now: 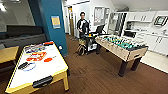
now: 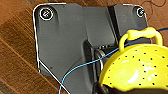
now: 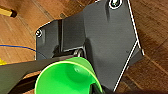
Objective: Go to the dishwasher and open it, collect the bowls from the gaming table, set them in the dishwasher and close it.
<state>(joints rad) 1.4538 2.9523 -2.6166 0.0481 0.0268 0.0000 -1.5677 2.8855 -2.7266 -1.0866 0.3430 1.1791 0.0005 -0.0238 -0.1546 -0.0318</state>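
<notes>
In the left wrist view a yellow bowl (image 2: pixel 136 71) with small holes and a loop handle hangs over the wooden floor, with my left gripper (image 2: pixel 101 88) shut on its rim. In the right wrist view a bright green bowl (image 3: pixel 66 80) sits in my right gripper (image 3: pixel 96 87), also above the floor. The gaming table (image 1: pixel 53 71), white-topped with a yellow rim, stands at the near left. On it are colourful printed designs, some orange and some dark. I cannot make out the dishwasher among the white kitchen fronts (image 1: pixel 155 41) at the far right.
A table-football table (image 1: pixel 121 46) stands to the right of centre on the brown wooden floor. A person (image 1: pixel 82 25) stands behind a dark cart (image 1: pixel 90 41) at the back. A teal pillar (image 1: pixel 52 22) rises behind the gaming table. A yellow-wood table (image 1: pixel 7 53) sits at the far left.
</notes>
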